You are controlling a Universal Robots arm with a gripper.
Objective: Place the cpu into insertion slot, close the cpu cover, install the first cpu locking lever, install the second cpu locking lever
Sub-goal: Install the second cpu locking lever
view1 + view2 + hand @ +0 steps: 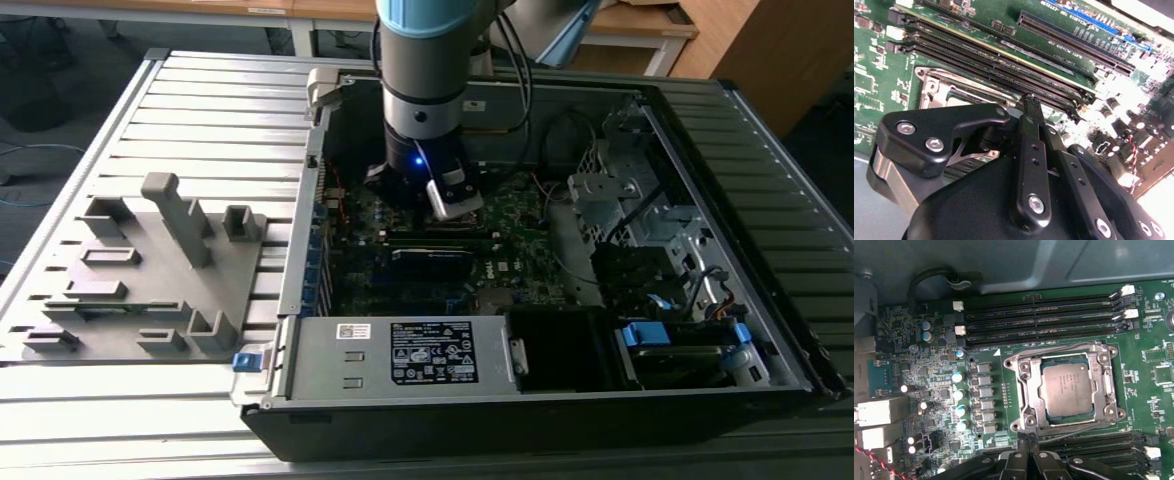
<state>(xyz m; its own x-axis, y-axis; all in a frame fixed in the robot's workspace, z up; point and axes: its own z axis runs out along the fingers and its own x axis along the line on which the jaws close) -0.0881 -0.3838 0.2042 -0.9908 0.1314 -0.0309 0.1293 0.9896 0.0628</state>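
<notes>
In the first wrist view the cpu (1068,389), a square chip with a dull silver top, lies flat in the insertion slot (1066,418). The silvery cpu cover (1026,390) is down around it, with the chip showing through its window. A thin wire lever (1074,426) runs along the cover's edge nearest the gripper. My gripper (1026,438) is shut with nothing between its black fingers, its tips just off one corner of the socket. The second wrist view shows the shut fingertips (1030,102) over the cover's corner (934,89). In the exterior view the gripper (447,205) reaches down into the computer case.
Long black memory slots (1044,320) flank the socket on one side, with more (1094,442) on the other. Capacitors (959,395) stand nearby. The open case (747,130) holds a power supply (400,355) and cables. A grey fixture tray (147,270) lies at the exterior view's left.
</notes>
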